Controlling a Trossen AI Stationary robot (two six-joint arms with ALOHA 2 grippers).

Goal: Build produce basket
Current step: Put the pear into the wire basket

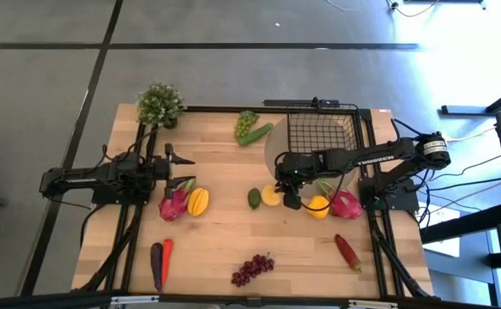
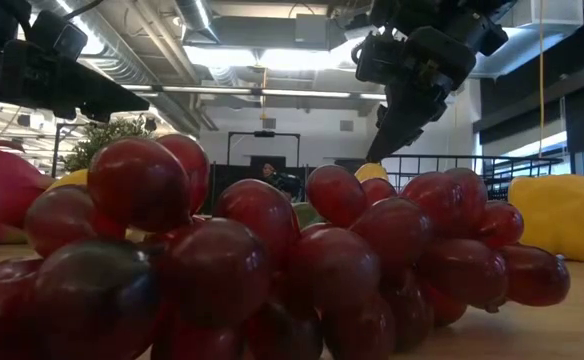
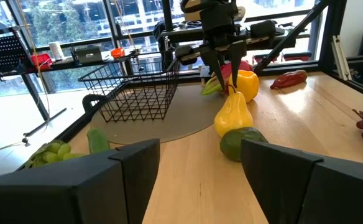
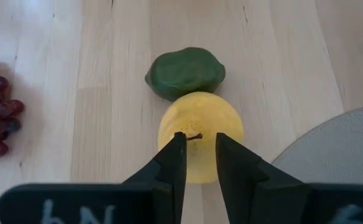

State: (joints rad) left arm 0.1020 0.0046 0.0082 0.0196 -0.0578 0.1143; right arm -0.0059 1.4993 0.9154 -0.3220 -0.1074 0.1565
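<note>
Right fingers (image 4: 175, 163): narrowly parted, tips at either side of the yellow pear's stem; whether they pinched it could not be told.
Left fingers (image 3: 125, 163): stood wide apart, holding nothing.
Table (image 1: 216, 240): light wooden top bearing all items.
Left gripper (image 1: 184, 171): waited at the table's left side, above a pink dragon fruit (image 1: 173, 206) and a starfruit (image 1: 198, 202).
Right gripper (image 1: 290, 194): hung over the yellow pear (image 1: 271, 196), near the table's middle.
Basket (image 1: 321, 130): black wire mesh, on a round grey mat (image 1: 274, 148) at the far right of the table.
Yellow pear: stood upright, touching a green avocado (image 1: 255, 199) beside it.
Purple grapes (image 1: 252, 269): lay near the front edge, well apart from the basket.
Yellow pepper (image 1: 319, 207): lay beside a second dragon fruit (image 1: 346, 205), right of the pear.
Green grapes (image 1: 247, 125): beside a cucumber (image 1: 256, 135), left of the basket.
</note>
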